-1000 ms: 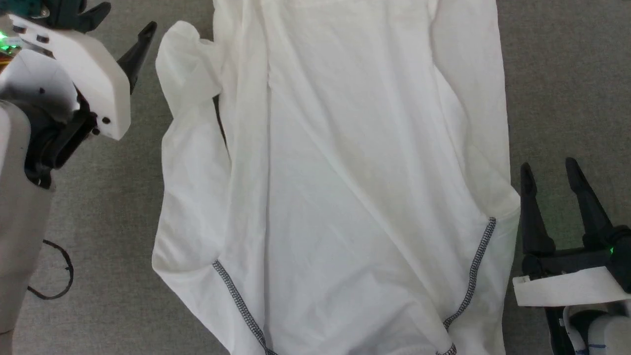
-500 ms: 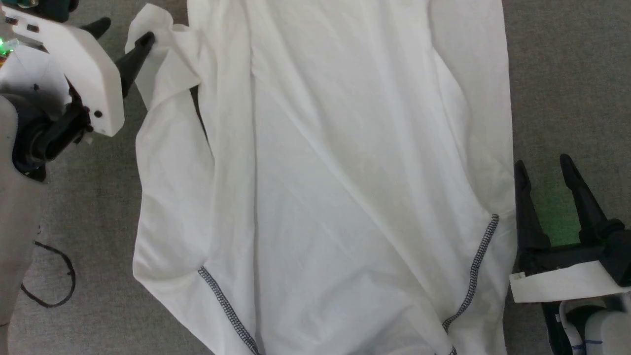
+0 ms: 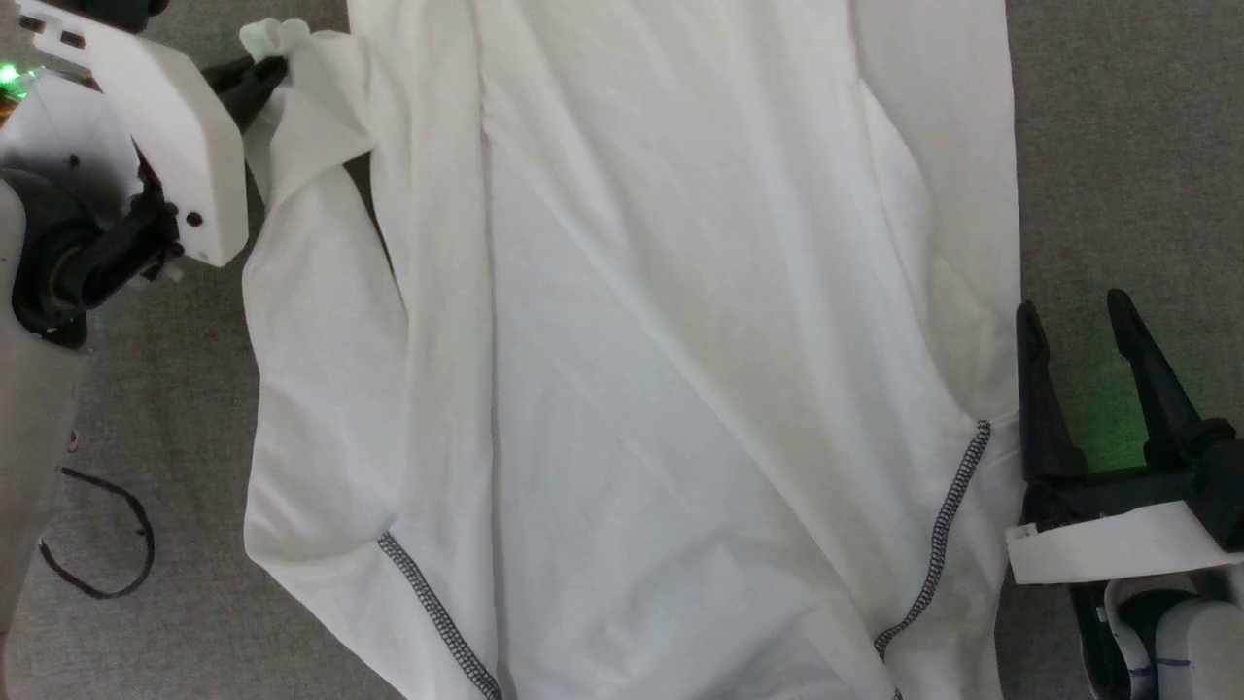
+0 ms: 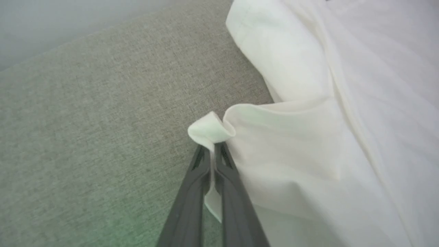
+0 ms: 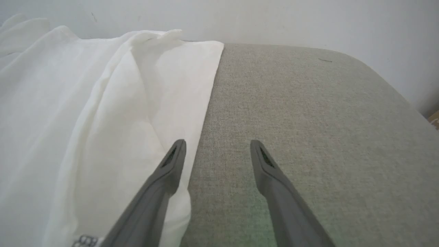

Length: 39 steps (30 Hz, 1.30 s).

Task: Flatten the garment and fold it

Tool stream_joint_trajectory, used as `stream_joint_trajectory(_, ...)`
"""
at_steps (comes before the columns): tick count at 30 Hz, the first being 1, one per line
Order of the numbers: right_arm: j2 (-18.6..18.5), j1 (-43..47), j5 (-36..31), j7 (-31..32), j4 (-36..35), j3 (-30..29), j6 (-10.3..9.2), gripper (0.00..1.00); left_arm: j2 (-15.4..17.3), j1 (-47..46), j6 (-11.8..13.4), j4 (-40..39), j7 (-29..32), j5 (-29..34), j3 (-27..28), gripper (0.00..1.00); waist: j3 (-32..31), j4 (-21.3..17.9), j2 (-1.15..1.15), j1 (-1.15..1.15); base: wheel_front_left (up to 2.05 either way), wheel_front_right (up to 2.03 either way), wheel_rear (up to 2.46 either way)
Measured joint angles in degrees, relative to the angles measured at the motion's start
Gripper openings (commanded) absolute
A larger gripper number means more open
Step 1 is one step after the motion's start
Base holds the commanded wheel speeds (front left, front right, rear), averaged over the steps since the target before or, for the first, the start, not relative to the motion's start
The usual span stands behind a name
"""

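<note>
The garment (image 3: 680, 340), a white long-sleeved shirt with dark grey stitched shoulder seams (image 3: 943, 530), lies spread lengthwise over the grey surface. My left gripper (image 3: 260, 76) at the upper left is shut on the garment's left sleeve end; in the left wrist view the fingers (image 4: 224, 164) pinch a curled fold of white cloth (image 4: 209, 129). My right gripper (image 3: 1069, 316) stands open at the lower right, just beside the garment's right edge (image 5: 192, 113), holding nothing. In the right wrist view its left finger (image 5: 171, 164) hangs over the cloth's edge.
The shirt rests on a grey fabric-covered surface (image 3: 1127, 146) with a rounded far corner (image 5: 343, 58) against a pale wall. A thin black loop of cord (image 3: 97, 544) lies at the lower left beside my left forearm.
My left gripper reached down to the sleeve end and shut on it, pinching the cloth into a curl. The head camera shifted slightly. My right gripper stayed open.
</note>
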Motion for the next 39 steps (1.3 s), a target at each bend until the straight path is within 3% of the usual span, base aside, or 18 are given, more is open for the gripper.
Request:
stream_joint_trajectory(7, 0.01, -0.09, 0.02, -0.33, 1.25, -0.18, 0.00, 1.00, 0.91, 0.30, 0.00, -0.11, -5.22, 0.74, -0.54, 0.00, -1.83, 0.47, 0.00, 0.01, 0.00, 0.00, 0.00)
stream_joint_trajectory(14, 0.01, 0.01, 0.20, -0.74, 2.36, -0.91, 0.00, 1.00, 4.92, 5.05, 0.00, -2.76, -12.28, -0.37, 0.56, 0.00, -6.29, 1.04, 0.00, 0.00, 0.00, 0.00, 0.00)
stream_joint_trajectory(19, 0.01, 1.57, 0.79, -0.51, 2.68, -1.96, 0.00, 1.00, 8.31, 12.35, 0.27, -3.23, -17.41, -4.22, 6.14, 0.00, -10.59, 1.54, 0.00, 0.00, 0.00, 0.00, 0.00)
stream_joint_trajectory(24, 0.01, 4.03, 1.31, -0.38, 2.90, -2.85, 0.00, 1.00, 11.61, 22.65, 2.50, -5.33, -21.05, -8.57, 12.57, 0.00, -15.09, 2.10, 0.00, -0.01, 0.00, 0.00, 0.00)
stream_joint_trajectory(30, 0.01, 6.14, 2.22, 0.01, 3.22, -3.48, 0.00, 1.00, 13.08, 38.26, 6.83, -12.01, -26.43, -14.32, 23.38, 0.00, -20.43, 3.20, 0.00, -0.01, 0.00, 0.00, 0.00)
stream_joint_trajectory(39, 0.01, 8.16, 2.67, 0.19, 3.81, -3.31, 0.00, 1.00, 12.34, 55.59, 9.62, -19.84, -30.41, -17.14, 33.59, 0.00, -25.65, 4.99, 0.00, -0.01, 0.00, 0.00, 0.00)
